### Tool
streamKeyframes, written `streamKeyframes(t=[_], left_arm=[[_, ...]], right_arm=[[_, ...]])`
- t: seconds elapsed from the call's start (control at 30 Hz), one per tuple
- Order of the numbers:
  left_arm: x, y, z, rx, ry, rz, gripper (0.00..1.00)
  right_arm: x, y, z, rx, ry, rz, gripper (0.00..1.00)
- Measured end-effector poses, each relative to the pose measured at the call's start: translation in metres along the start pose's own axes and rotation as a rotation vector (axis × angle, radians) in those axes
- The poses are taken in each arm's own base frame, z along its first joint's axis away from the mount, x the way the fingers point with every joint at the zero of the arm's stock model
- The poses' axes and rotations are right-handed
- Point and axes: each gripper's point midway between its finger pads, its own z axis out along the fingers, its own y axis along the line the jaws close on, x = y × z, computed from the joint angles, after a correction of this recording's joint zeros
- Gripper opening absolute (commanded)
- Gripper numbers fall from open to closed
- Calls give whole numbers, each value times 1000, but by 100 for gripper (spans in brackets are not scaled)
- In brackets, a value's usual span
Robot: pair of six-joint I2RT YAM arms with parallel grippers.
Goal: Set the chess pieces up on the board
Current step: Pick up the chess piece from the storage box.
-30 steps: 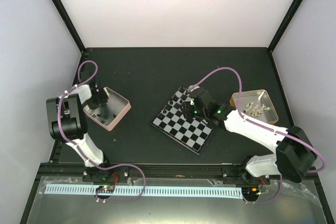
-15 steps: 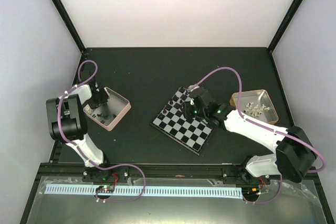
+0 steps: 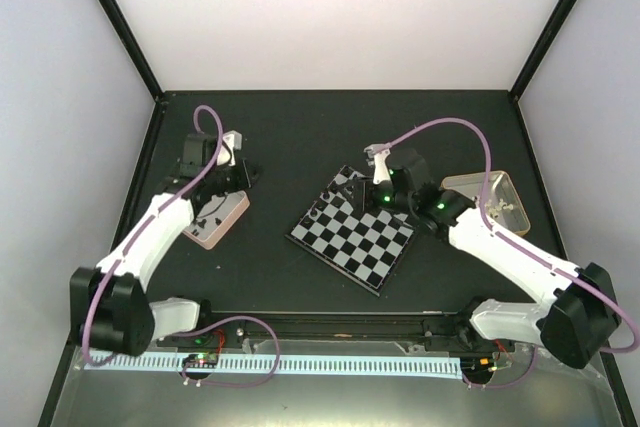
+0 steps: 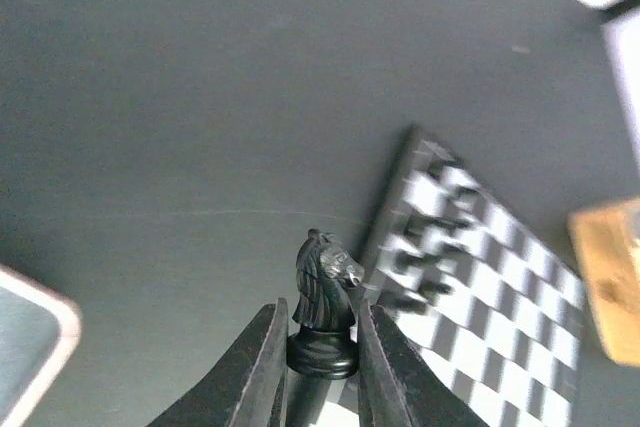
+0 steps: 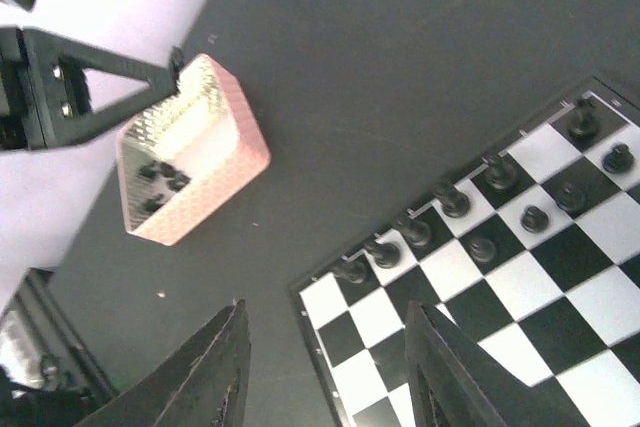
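So the left gripper (image 4: 318,312) pinches a black knight (image 4: 325,277) over the dark table (image 4: 200,97), just short of the board (image 4: 500,287). The right gripper (image 5: 328,312) gapes empty above its corner, and the board is partly cropped.

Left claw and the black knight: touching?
Touching. The left wrist view shows the left claw clamped on the base of the black knight, both fingers pressed against it with no gap.

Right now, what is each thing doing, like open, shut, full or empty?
left gripper, shut on black knight
black knight, upright, gripped
right gripper, open, empty
board, flat, black pieces standing along one edge
pink tin, open, loose pieces inside
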Motion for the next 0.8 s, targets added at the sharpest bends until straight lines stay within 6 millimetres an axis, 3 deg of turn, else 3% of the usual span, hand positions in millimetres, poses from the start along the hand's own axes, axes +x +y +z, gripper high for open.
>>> streamKeyframes(t=[0.23,0.3,0.53,0.63,0.8], left_arm=[[31,-110,-54,456,-40,284,20],[38,-132,-69,565,-49,348,20],[66,-175,-103,824,-15,489,20],[73,-184,-115,888,-7,531,20],[79,-192,-130,948,-18,582,21]], right_arm=[[-23,30,-21,-205,-11,42,61],[-27,43,-26,-264,-5,44,64],[-48,93,-52,-487,-14,-8,64],[-54,110,-59,-556,-4,-31,60],[-55,123,-55,-588,30,-35,51]])
